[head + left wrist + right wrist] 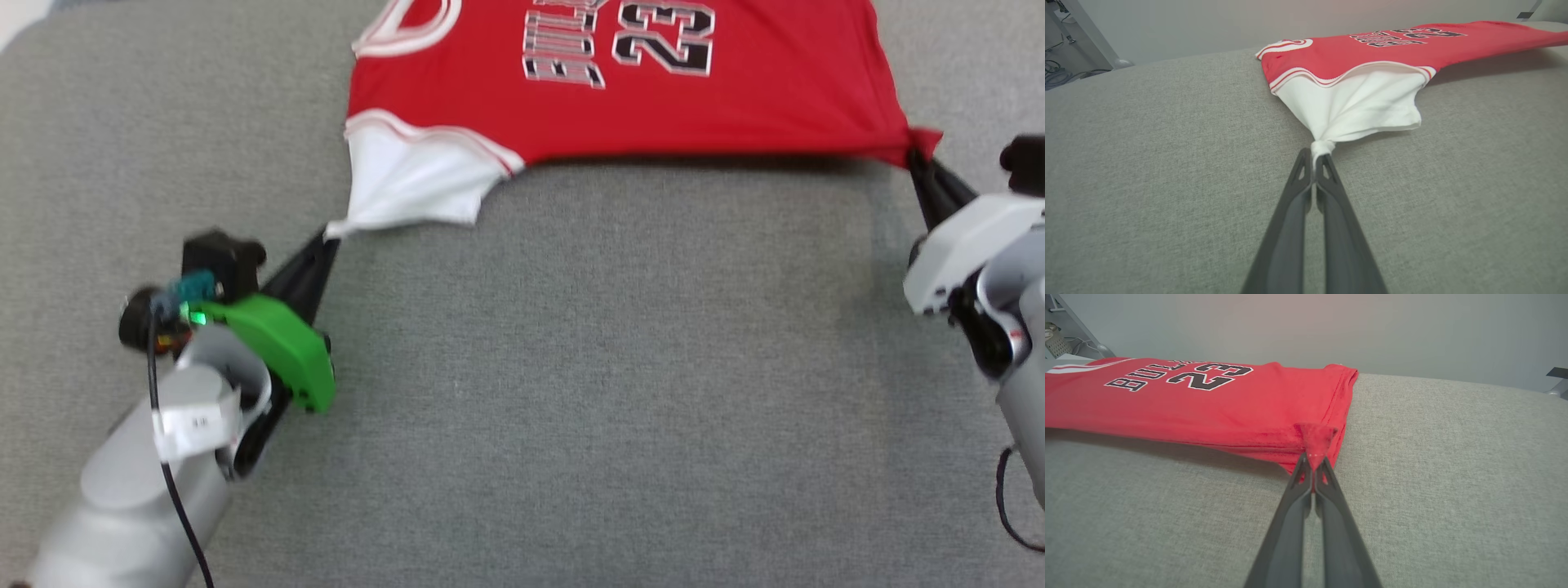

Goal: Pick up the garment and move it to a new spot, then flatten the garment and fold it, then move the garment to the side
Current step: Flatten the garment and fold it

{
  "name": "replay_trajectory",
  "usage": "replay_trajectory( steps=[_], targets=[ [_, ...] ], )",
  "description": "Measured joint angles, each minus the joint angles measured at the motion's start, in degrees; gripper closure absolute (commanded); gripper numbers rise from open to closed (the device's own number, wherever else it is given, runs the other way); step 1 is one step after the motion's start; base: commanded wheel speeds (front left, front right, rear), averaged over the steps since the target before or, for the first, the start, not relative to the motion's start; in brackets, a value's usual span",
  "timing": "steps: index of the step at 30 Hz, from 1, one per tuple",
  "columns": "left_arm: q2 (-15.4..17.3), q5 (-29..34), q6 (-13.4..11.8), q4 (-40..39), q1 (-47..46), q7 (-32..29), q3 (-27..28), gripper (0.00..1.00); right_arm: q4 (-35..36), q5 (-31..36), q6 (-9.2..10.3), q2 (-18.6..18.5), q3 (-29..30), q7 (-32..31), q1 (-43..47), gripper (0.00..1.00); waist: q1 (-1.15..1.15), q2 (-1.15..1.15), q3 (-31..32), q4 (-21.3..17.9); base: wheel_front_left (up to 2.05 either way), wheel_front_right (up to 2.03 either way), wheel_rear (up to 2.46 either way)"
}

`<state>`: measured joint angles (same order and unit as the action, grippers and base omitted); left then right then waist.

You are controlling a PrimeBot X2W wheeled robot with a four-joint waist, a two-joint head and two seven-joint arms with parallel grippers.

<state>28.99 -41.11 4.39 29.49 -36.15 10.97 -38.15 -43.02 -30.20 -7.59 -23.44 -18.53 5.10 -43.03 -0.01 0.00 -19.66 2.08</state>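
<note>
The garment (620, 90), a red jersey with white sleeves and a black "BULLS 23" print, is stretched sideways across the top of the head view, its near edge lifted off the grey cloth surface (571, 367) and casting a shadow. My left gripper (333, 233) is shut on the bunched tip of the white sleeve (1355, 102). My right gripper (914, 151) is shut on the red hem corner (1316, 439). The left wrist view shows the garment (1392, 49) with its sleeve tip pinched between my fingers (1306, 171). In the right wrist view the garment (1208, 400) lies spread, print up.
The grey cloth surface (1167, 183) spreads wide around the jersey. A pale wall (1331, 330) stands behind it. Cables and a stand (1069, 61) lie off the far left edge in the left wrist view.
</note>
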Motion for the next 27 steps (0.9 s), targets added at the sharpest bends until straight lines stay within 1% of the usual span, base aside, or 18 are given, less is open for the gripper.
replay_trajectory(
  steps=[7, 12, 16, 18, 20, 27],
  targets=[
    [3.4, -2.1, -3.6, -9.4, 12.2, -3.1, -0.9, 1.00, 4.0, -6.9, 0.00, -2.9, -1.7, -2.5, 9.2, 1.00, 0.00, 0.00, 6.5, 1.2, 0.00, 0.00, 0.00],
    [6.2, -4.0, -6.0, -17.1, 18.9, -6.0, -1.9, 1.00, 6.4, -10.4, 0.00, -4.8, -2.0, -3.6, 14.5, 1.00, 0.00, 0.00, 10.2, 2.2, 0.00, 0.00, 0.00],
    [8.0, -4.4, -7.9, -23.0, 23.7, -8.3, -3.1, 1.00, 8.5, -13.4, 0.00, -6.0, -1.7, -4.4, 18.8, 1.00, 0.00, 0.00, 13.0, 2.9, 0.00, 0.00, 0.00],
    [8.8, -4.3, -8.0, -25.5, 25.6, -8.7, -4.3, 1.00, 9.2, -14.6, 0.00, -6.7, -0.8, -4.7, 21.7, 1.00, 0.00, 0.00, 14.5, 3.2, 0.00, 0.00, 0.00],
    [9.1, -4.3, -8.8, -27.0, 27.7, -9.0, -4.9, 1.00, 10.8, -15.8, 0.00, -7.4, -0.3, -5.3, 25.2, 1.00, 0.00, 0.00, 16.0, 3.5, 0.00, 0.00, 0.00],
    [11.3, -5.4, -10.1, -31.0, 33.7, -9.8, -6.2, 1.00, 19.4, -17.8, 0.01, -9.2, 2.1, -8.2, 37.0, 1.00, 0.00, 0.00, 20.9, 4.2, 0.00, 0.00, 0.00]
  ],
)
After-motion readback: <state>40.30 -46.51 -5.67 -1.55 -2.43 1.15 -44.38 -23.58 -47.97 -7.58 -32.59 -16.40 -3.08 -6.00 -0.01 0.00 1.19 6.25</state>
